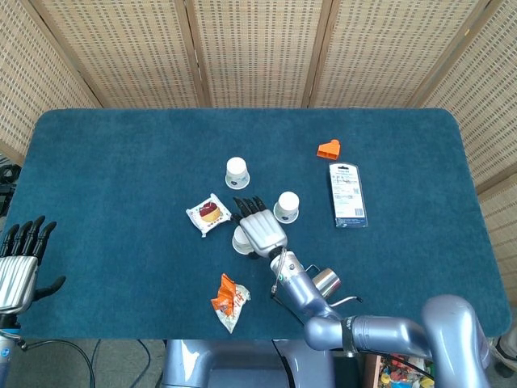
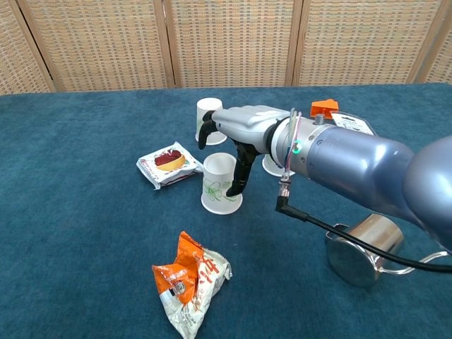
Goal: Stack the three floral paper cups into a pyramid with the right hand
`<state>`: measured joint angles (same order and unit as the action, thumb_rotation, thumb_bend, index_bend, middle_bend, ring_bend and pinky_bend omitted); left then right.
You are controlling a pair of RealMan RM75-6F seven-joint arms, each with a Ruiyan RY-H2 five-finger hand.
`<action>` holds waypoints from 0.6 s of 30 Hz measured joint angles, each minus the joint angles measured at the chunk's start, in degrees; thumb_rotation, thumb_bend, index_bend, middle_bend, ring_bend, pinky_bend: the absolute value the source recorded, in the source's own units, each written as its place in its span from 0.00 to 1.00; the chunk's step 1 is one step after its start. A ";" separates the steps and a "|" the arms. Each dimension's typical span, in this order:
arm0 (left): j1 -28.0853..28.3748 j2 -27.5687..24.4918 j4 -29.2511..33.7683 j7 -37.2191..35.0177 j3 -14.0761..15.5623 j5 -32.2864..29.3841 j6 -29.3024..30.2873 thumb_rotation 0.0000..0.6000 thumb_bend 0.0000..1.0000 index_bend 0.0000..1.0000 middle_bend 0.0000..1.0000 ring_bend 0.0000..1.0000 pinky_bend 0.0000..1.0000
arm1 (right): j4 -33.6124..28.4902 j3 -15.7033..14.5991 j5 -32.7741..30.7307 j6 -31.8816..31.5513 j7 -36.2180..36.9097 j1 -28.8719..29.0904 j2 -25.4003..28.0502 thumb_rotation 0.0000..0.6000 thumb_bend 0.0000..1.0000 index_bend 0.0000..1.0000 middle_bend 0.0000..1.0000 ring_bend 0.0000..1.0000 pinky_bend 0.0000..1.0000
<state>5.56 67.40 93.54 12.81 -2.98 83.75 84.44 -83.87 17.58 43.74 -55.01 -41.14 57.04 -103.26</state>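
Note:
Three white floral paper cups stand upside down on the blue table. The far cup (image 1: 237, 172) (image 2: 207, 120) stands alone. The right cup (image 1: 286, 206) (image 2: 269, 167) is mostly hidden behind my arm in the chest view. My right hand (image 1: 258, 229) (image 2: 244, 131) arches over the near cup (image 1: 240, 243) (image 2: 220, 182). Its thumb (image 2: 239, 176) hangs down the cup's right side, and the fingers (image 2: 205, 131) spread past the cup's top without closing on it. My left hand (image 1: 20, 263) rests open off the table's left front corner.
A wrapped cake snack (image 1: 209, 214) (image 2: 168, 164) lies just left of the near cup. An orange wrapper (image 1: 229, 299) (image 2: 191, 279) lies near the front edge. A metal mug (image 1: 326, 283) (image 2: 364, 251) lies on its side front right. An orange clip (image 1: 328, 149) (image 2: 323, 108) and a blister pack (image 1: 348, 194) lie at the right.

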 measured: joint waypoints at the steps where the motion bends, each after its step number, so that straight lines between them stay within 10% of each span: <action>1: 0.02 0.00 0.04 0.04 0.01 0.01 -0.01 1.00 0.20 0.00 0.00 0.00 0.00 | 0.64 -0.04 -0.08 0.26 0.29 0.19 -0.15 1.00 0.04 0.30 0.00 0.00 0.00; 18: 0.11 0.03 0.14 0.12 0.24 0.16 0.00 1.00 0.20 0.00 0.00 0.00 0.00 | 3.83 -1.22 0.81 0.18 2.85 1.39 -1.73 1.00 0.04 0.45 0.00 0.00 0.00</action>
<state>5.67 67.44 93.68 12.93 -2.73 83.91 84.43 -80.04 16.36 44.55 -54.83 -38.29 58.44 -104.99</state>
